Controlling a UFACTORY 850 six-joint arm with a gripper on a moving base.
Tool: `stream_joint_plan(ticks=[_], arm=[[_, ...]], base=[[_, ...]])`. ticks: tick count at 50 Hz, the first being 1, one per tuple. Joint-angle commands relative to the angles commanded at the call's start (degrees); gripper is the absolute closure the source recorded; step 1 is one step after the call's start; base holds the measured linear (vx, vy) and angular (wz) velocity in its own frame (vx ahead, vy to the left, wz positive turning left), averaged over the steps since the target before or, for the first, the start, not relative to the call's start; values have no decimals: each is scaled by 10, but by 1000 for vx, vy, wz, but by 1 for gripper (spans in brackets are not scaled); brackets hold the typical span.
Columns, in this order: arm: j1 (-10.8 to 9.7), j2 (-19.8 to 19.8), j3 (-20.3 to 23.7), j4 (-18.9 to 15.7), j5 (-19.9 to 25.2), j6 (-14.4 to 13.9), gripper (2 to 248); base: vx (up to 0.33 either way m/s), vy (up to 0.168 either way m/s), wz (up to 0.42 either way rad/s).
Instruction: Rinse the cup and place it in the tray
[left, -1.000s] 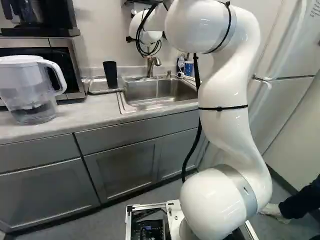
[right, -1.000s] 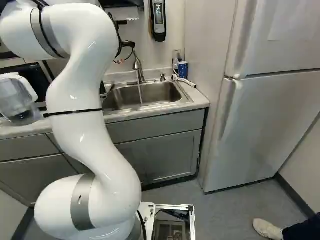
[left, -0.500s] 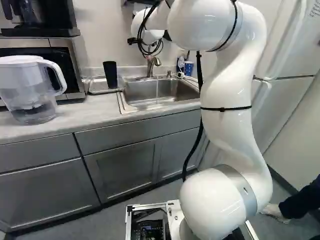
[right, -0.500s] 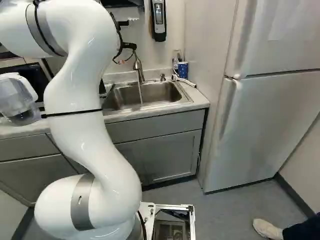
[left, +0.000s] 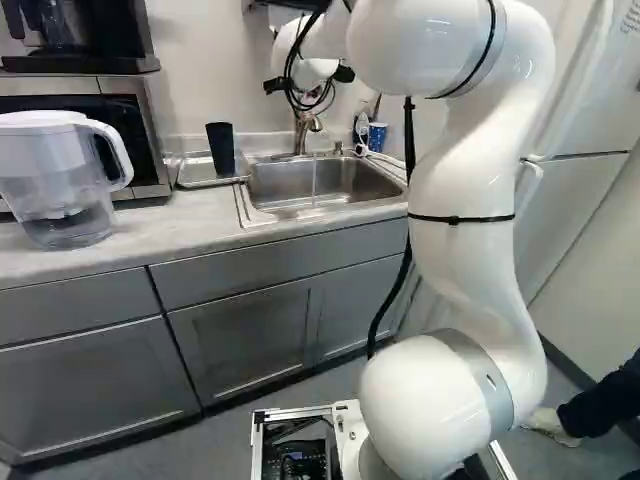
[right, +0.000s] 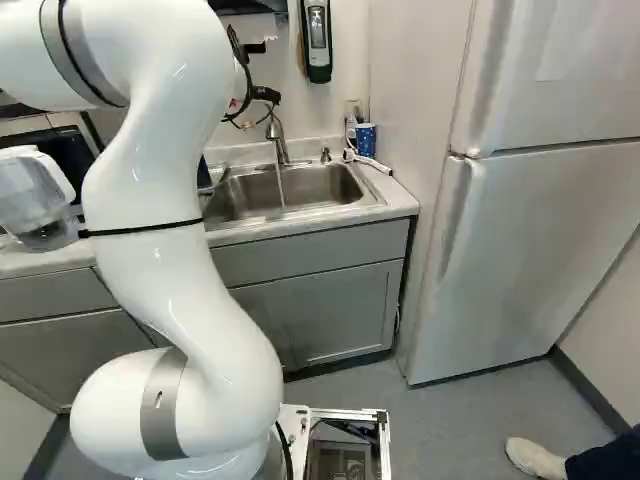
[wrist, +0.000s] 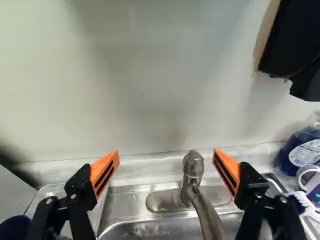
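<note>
The dark cup (left: 221, 150) stood in the tray (left: 190, 184), near the worktop's (left: 180, 235) back edge, and the gripper's (right: 266, 95) fingers were wide apart with nothing clamped.
The left base view showed the cup almost whole, at the tray's end nearest the sink (left: 330, 207); in the right base view the arm (right: 165, 260) hid most of it, and the dark curve beside the gripper in the wrist view was probably its rim. Both base views showed water running from the faucet (wrist: 195, 182), which the wrist view had ahead, between the fingers. The cup was upright, long axis up and down, wider end up. Only the wrist view showed clearly the white label on the blue bottle (wrist: 289, 161).
</note>
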Motion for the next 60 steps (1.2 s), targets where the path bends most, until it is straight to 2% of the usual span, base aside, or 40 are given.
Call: stream_joint_plan(ticks=[33, 60], arm=[[-34, 73, 86, 0, -42, 0, 3], [-33, 118, 137, 0, -112, 0, 3]], base=[[0, 0, 0], [0, 0, 0]])
